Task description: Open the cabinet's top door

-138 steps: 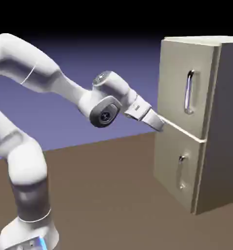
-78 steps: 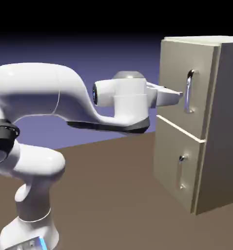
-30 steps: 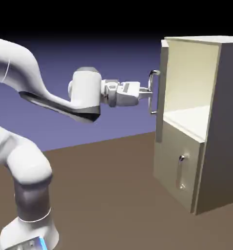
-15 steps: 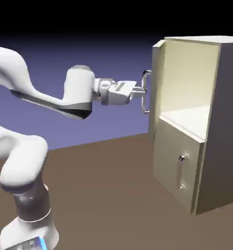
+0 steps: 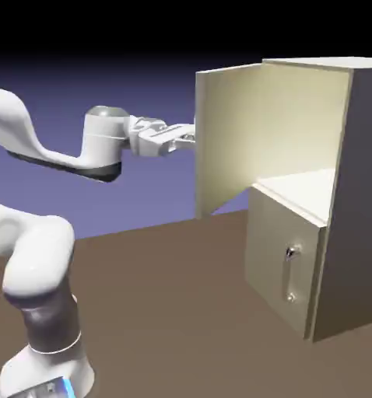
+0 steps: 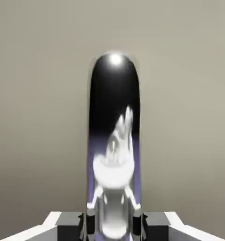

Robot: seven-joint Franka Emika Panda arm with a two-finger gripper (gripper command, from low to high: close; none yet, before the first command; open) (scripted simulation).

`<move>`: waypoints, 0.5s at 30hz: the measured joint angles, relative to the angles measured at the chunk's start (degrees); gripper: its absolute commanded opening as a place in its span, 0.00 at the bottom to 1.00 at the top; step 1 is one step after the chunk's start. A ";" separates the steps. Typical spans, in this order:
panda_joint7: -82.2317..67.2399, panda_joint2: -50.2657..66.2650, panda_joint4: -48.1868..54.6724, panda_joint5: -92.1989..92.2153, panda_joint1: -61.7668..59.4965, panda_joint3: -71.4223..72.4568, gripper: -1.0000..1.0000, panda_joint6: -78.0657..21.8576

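Jaws (image 6: 114,227) | shut on handle (image 6: 114,160) | top door (image 5: 229,140) just beyond

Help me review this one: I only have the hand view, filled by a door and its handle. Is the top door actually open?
Observer: Yes, the exterior view shows the top door swung well out from the cabinet.
Operator: My jaws are closed around the handle. What about the lower door?
Observer: The lower door is shut.
Operator: Can you see inside?
Observer: Yes, the upper compartment's cream side wall and pale floor show.
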 measured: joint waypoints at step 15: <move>-3.80 3.50 28.91 17.54 -25.77 28.37 0.00 -33.31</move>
